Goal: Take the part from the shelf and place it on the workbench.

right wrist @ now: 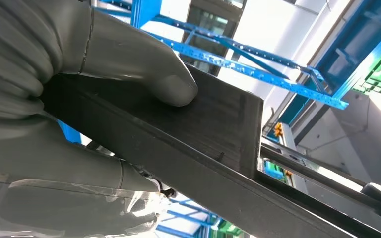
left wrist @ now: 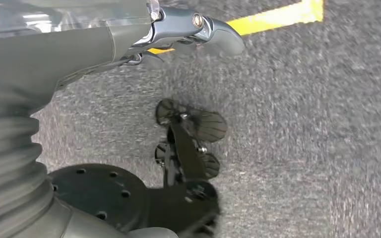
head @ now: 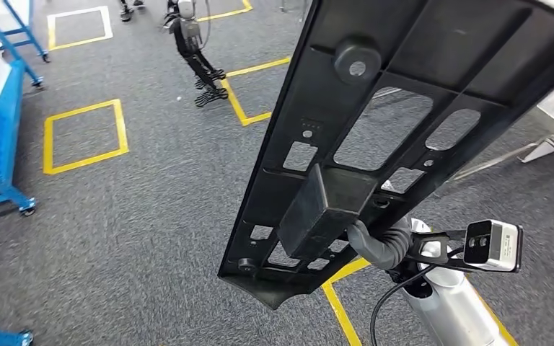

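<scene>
From the head camera I see my right hand gripping the long black part, raised over grey carpet. My left wrist camera shows the left hand hanging over carpet — it is open and empty. The right wrist camera adds the thumb pressed on the part's block — blue racking behind.

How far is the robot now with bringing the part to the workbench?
Done: the black part is off the shelf. In hand: the right hand grips its block-shaped handle and carries it above the grey carpet; the left hand hangs holding nothing. Left: placing it on the workbench, not done yet.
</scene>
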You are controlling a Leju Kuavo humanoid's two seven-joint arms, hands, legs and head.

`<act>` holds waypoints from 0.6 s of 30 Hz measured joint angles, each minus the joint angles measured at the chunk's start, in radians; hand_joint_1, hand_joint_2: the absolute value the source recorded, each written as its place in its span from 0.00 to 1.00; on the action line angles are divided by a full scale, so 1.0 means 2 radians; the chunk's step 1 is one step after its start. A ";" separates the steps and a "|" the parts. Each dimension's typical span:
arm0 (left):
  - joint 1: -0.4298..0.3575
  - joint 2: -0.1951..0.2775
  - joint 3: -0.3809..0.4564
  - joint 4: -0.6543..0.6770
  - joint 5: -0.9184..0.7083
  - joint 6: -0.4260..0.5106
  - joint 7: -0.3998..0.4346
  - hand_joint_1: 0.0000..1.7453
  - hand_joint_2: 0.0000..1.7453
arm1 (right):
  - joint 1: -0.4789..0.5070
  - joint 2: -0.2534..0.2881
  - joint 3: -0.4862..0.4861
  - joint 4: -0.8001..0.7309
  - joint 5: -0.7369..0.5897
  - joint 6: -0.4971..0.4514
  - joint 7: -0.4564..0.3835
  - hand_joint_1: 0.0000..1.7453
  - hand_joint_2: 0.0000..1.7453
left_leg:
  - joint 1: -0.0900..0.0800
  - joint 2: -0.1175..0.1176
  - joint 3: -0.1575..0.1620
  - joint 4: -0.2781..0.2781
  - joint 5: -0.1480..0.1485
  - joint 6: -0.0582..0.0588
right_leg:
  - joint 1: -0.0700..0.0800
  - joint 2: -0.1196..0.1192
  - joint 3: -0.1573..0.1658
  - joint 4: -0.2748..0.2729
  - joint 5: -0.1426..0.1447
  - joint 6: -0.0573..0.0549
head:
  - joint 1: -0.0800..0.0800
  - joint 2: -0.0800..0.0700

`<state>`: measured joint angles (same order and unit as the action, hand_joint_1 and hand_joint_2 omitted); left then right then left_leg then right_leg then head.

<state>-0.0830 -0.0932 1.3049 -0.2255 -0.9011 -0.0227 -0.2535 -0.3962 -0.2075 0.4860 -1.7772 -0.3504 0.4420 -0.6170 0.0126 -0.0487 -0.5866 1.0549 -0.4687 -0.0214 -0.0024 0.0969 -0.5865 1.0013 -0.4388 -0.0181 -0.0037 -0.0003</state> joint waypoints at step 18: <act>-0.004 -0.004 0.006 0.000 -0.002 0.007 0.014 0.00 1.00 | 0.018 -0.002 0.026 -0.008 0.012 0.005 -0.016 1.00 1.00 | -0.006 0.079 0.023 -0.032 -0.002 0.004 | 0.000 -0.087 -0.005 0.002 -0.002 0.013 | 0.003 0.000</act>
<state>-0.0911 -0.1017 1.3162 -0.2255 -0.9050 -0.0095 -0.2247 -0.3593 -0.2118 0.5377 -1.7931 -0.3272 0.4511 -0.6490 0.0005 0.1090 -0.5404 0.9901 -0.4723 -0.0124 -0.0032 -0.0763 -0.5960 1.0051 -0.4434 0.0088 0.0023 -0.0003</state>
